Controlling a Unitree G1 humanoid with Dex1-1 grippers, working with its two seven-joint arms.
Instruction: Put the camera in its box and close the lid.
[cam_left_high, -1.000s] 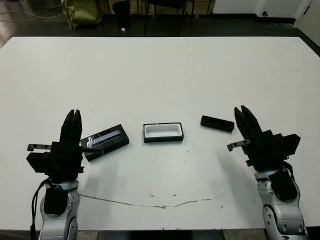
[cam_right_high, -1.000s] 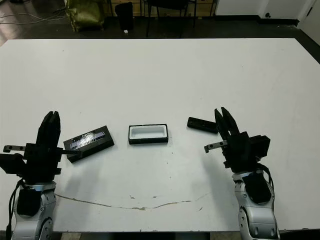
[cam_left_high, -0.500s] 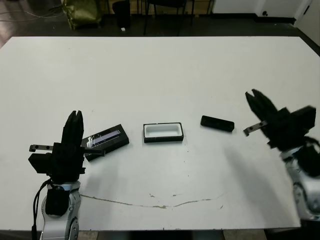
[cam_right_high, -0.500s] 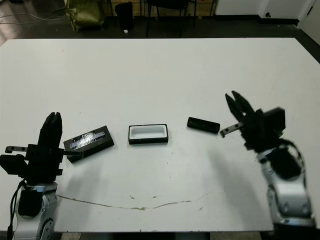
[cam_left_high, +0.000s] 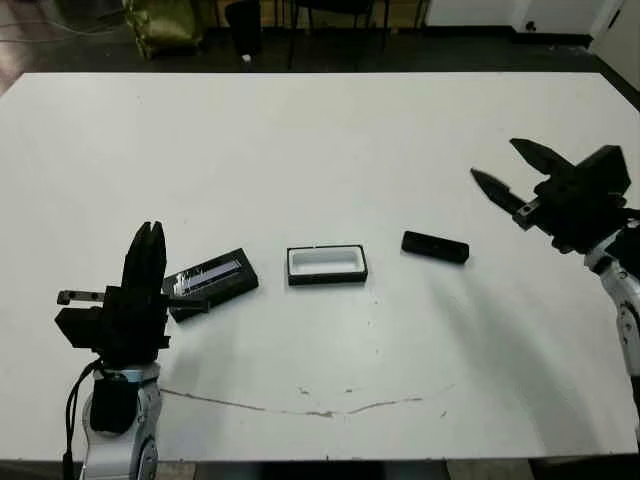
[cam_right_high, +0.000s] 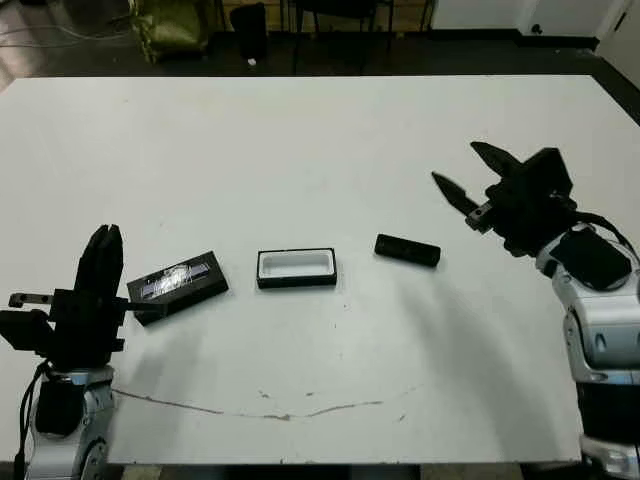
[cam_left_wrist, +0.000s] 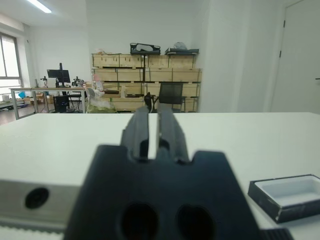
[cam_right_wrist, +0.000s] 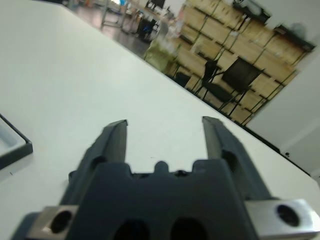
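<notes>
We are holding our right tool (cam_left_high: 505, 170) wide open and empty, its two black fingers spread well apart and raised above the white bench (cam_left_high: 320, 130). Just below and inward of it, the small slim black bar-shaped camera (cam_left_high: 435, 247) is lying flat on the bench, untouched. To do this step well, we judge we should be lowering the tool over the camera's middle with the fingers straddling its narrow width, squaring the wrist to its slight tilt before closing. The right forearm is angling up from the bench's near right edge, with the wrist turned inward.

Beyond the camera, farther from this tool, the shallow black tray-shaped box with white lining (cam_left_high: 326, 265) is sitting open. Past it, the flat black lid with a silvery stripe (cam_left_high: 210, 283) is lying just beside our left tool (cam_left_high: 148, 240), which is pointing forward, roughly level, its fingers nearly together and gripping nothing.
</notes>
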